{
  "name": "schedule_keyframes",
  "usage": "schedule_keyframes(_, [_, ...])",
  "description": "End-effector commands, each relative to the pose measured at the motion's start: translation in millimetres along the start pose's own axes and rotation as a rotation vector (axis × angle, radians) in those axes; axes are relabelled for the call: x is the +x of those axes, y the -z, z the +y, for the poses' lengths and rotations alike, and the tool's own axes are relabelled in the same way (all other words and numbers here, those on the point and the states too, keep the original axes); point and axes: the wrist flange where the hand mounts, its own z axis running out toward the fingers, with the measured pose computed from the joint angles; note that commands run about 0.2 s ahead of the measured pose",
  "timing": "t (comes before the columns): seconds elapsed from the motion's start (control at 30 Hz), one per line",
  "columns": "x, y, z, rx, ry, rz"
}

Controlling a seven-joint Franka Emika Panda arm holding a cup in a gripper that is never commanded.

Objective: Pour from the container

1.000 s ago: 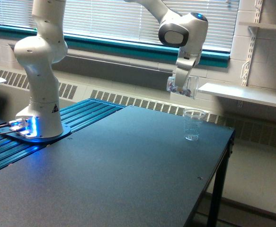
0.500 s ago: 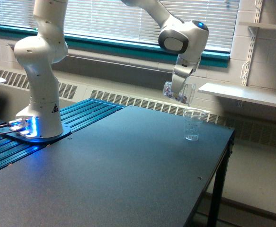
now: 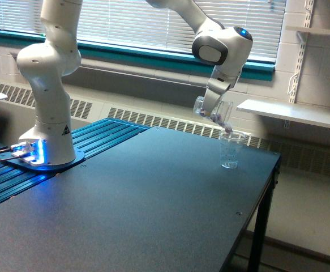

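Clear plastic cup (image 3: 214,111) sits clamped in the claw (image 3: 211,106) — tilted, mouth aimed toward five o'clock, just above the small measuring cup's (image 3: 230,150) rim.

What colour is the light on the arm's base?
Blue, glowing at the arm's base on the table, seen in the exterior view.

Clear, smooth plastic container (image 3: 214,111); glossy white arm shell (image 3: 47,62); matt dark worktop (image 3: 136,198); ribbed blue metal base plate (image 3: 105,133).
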Motion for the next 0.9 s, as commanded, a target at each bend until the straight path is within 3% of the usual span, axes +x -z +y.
schedule_keyframes(0.03, [-0.7, 2.7, -2.2, 0.0, -0.029, -0.02])
schedule_keyframes(0.6, [1.1, 1.4, -0.6, 0.006, -0.048, -0.067])
schedule_keyframes(0.9, [-4.6, 0.8, -1.9, -0.002, -0.048, -0.053])
